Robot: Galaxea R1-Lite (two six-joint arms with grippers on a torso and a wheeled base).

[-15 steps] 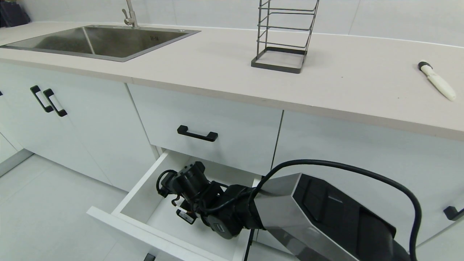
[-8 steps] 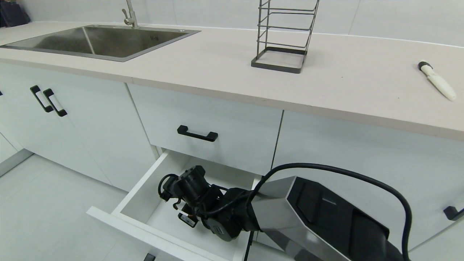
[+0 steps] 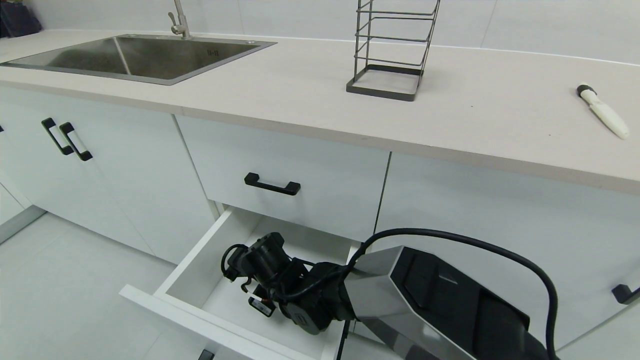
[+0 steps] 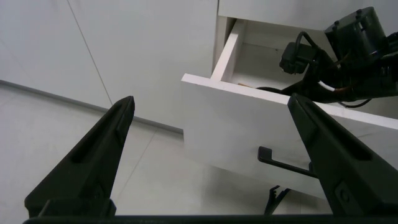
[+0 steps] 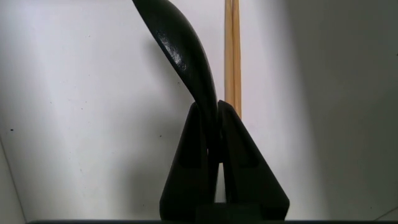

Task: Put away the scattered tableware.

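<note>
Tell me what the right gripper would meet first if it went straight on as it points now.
Probably the white floor of the open drawer: the black spoon in the right gripper leads and would touch it beside the wooden chopsticks. Depth is unclear.

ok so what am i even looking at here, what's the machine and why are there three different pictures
It is a two-armed robot tidying a kitchen. The wide picture comes from a camera on its head, looking down at a countertop with a sink, a wire rack and a white utensil with a black tip. Below the counter a drawer stands open, and the right arm is inside it. The other two pictures come from cameras on the wrists. The right one looks along the right hand, which is shut on a black spoon above the drawer floor, where wooden chopsticks lie. The left one shows the left hand, open and empty, facing the drawer from outside.
</note>
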